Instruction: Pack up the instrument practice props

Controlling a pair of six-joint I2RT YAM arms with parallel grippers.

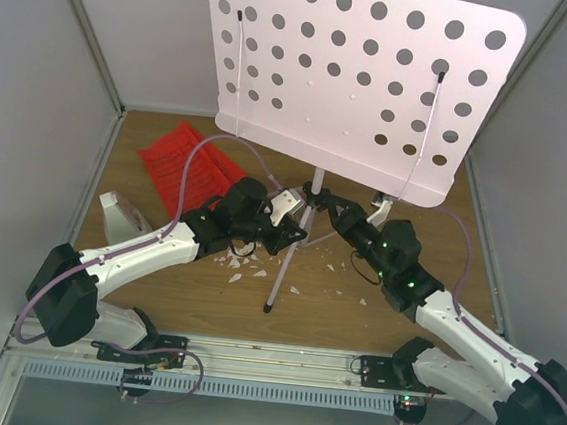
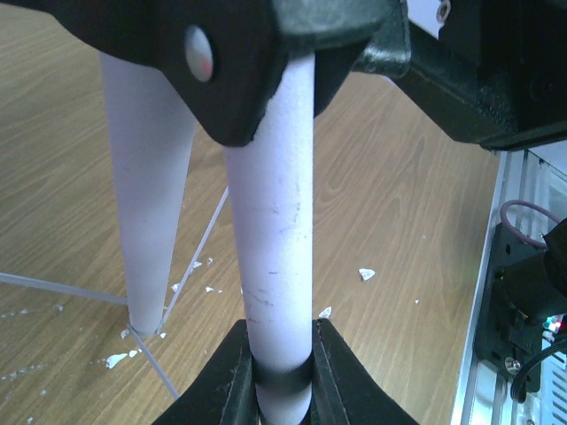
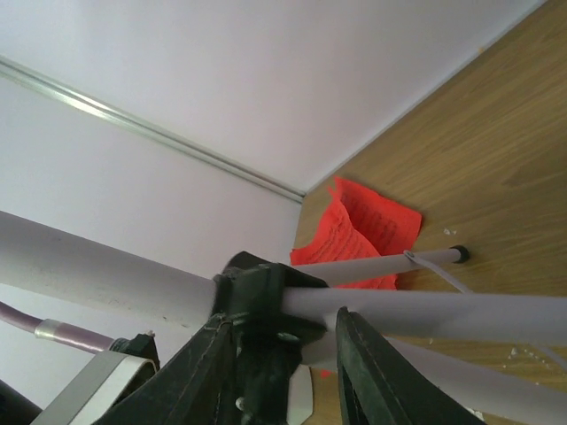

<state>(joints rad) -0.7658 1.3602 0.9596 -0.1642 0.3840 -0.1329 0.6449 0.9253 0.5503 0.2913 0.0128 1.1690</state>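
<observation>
From the top external view, the music stand is upright in the middle of the surface (image 1: 186,289). Its perforated plate (image 1: 358,69) leans high over the far half, and the tripod legs (image 1: 289,263) splay down from a hub directly below it. The two arms meet at that hub from opposite sides, the left tool (image 1: 286,211) from the left and the right tool (image 1: 336,210) from the right, so both are about equally near. The red ribbed sheets (image 1: 193,164) lie flat at far left. The metronome (image 1: 122,219) stands nearer, beside the left arm, well apart from both tools. In the left wrist view, the left tool (image 2: 282,376) is clamped around a pale tube (image 2: 276,221). The tube's long axis runs straight away from the fingers up into a black collar (image 2: 230,62). A second leg (image 2: 151,195) slants down beside it to the surface, where white crumbs (image 2: 366,274) are scattered. In the right wrist view, the right tool (image 3: 283,323) straddles the collar (image 3: 261,292), one finger on each side. The tubes run crosswise between the fingers, not along them. The jaws are parted, and I cannot tell whether they press on the collar or only bracket it. Beyond them, one leg ends in a black foot (image 3: 457,254) just in front of the red sheets. The coming move probably depends on this crossing: the left tool holds the tube along its axis, so the right tool, set across the collar, looks best placed to slide it along the tube and fold the legs.
</observation>
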